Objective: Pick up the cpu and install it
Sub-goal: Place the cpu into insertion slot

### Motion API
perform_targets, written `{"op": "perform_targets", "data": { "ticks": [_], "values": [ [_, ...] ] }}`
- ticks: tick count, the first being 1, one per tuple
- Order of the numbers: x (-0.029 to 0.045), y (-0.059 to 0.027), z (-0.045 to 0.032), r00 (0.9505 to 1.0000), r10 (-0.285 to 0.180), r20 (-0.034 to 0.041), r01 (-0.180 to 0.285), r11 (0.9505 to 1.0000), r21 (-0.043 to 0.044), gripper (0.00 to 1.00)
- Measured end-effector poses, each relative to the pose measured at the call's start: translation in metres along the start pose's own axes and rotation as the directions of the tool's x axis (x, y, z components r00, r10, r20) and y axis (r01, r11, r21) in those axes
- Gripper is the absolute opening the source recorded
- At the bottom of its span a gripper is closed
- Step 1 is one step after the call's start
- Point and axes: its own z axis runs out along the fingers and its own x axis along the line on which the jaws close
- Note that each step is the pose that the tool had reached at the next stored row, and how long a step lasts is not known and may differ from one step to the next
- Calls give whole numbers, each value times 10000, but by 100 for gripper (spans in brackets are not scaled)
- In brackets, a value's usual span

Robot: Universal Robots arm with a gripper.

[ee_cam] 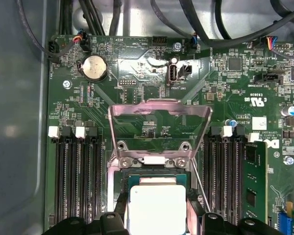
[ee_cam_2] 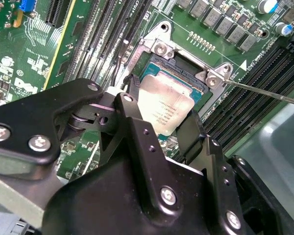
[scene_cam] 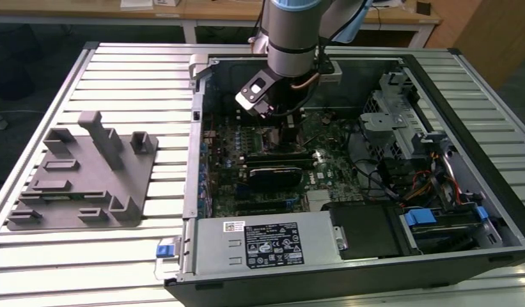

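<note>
The small, flat, square cpu (ee_cam_2: 162, 105) with a silvery-grey metal top is clamped by the pincer (ee_cam_2: 160, 115). Its two black fingers (ee_cam_2: 190, 134) are pressed against opposite edges of the chip. The cpu is held directly over the black square socket frame (ee_cam_2: 179, 66) on the green motherboard (ee_cam: 137, 98). Whether it is already seated cannot be told. The hinged silvery metal load plate (ee_cam: 159, 122) is swung up just beside the socket frame. In the exterior view, the grey arm (scene_cam: 292, 38) is reached into the open black computer case (scene_cam: 348, 281) on the slatted bench (scene_cam: 117, 77). A grey plastic fixture plate (scene_cam: 78, 182) lies well apart, at the exterior view's left.
</note>
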Motion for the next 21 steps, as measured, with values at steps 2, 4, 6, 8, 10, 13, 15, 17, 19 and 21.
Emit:
{"op": "perform_targets", "data": {
  "ticks": [2, 4, 6, 8, 10, 13, 15, 17, 19, 21],
  "values": [
    [0, 0, 10, 10000, -1, -20, 1, 10000, 2, 55],
    [1, 0, 25, 10000, 0, -21, 1, 10000, 7, 55],
    [1, -1, 38, 10000, -1, -21, 1, 10000, 11, 55],
    [1, -2, 48, 10000, -1, -21, 1, 10000, 13, 55],
    [1, -5, 52, 10000, -2, -42, 2, 10000, 15, 55],
    [2, -7, 58, 10000, -1, -63, 1, 10000, 15, 55],
    [2, -7, 65, 10000, 0, -65, 0, 10000, 14, 55],
    [2, -9, 69, 10000, 0, -63, 0, 10000, 16, 55],
    [2, -9, 71, 10000, 0, -62, 0, 10000, 17, 55],
    [2, -9, 75, 10000, 0, -62, 0, 10000, 17, 55]
  ]
}}
